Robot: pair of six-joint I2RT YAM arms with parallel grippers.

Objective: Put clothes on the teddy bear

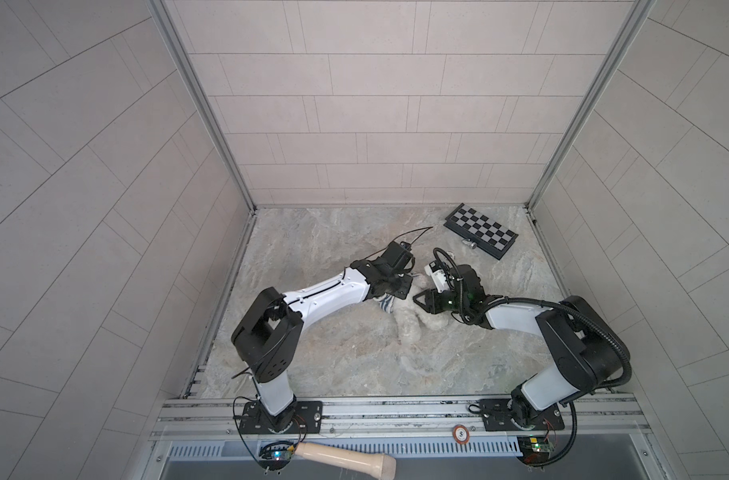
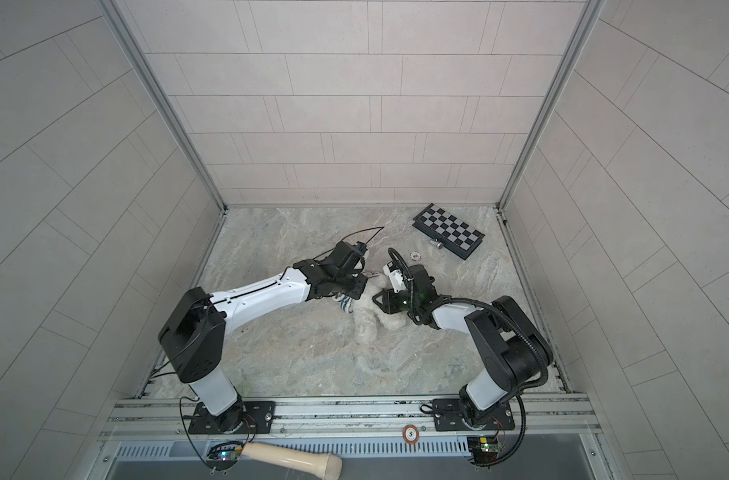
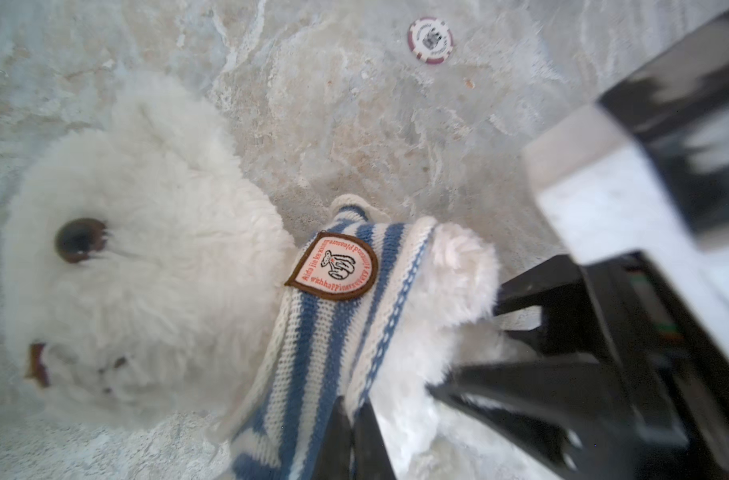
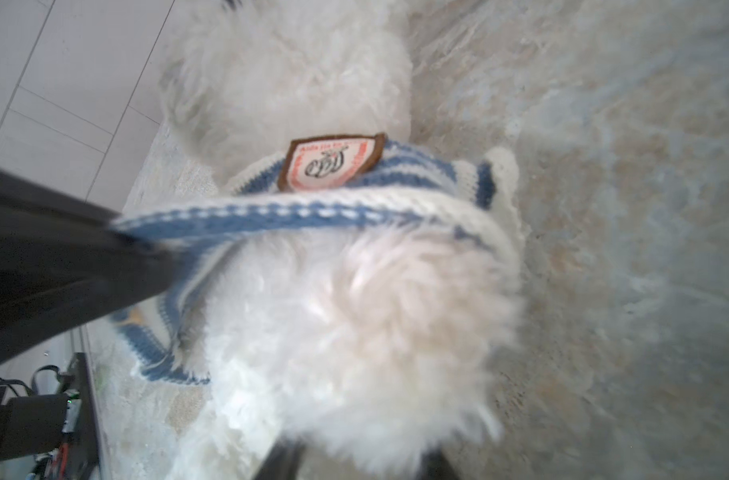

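Note:
The teddy bear point(image 1: 408, 322) point(image 2: 371, 322), fluffy and cream-white, lies on the stone-patterned floor between both arms. Its head point(image 3: 138, 266) shows a dark eye. The navy-and-white striped shirt point(image 3: 325, 332) point(image 4: 313, 208) with a badge point(image 3: 333, 266) sits bunched around the bear's neck and chest. My left gripper point(image 3: 352, 419) point(image 1: 390, 297) is shut on the shirt's hem, which is pulled taut. My right gripper point(image 4: 358, 461) point(image 1: 417, 300) is closed on the bear's furry lower body, with its fingertips buried in the fur.
A folded chessboard point(image 1: 481, 230) lies at the back right with a small metal piece point(image 1: 471, 244) beside it. A poker chip point(image 3: 430, 40) point(image 2: 415, 255) rests behind the bear. A wooden mallet point(image 1: 346, 457) lies below the front rail. Tiled walls close in three sides.

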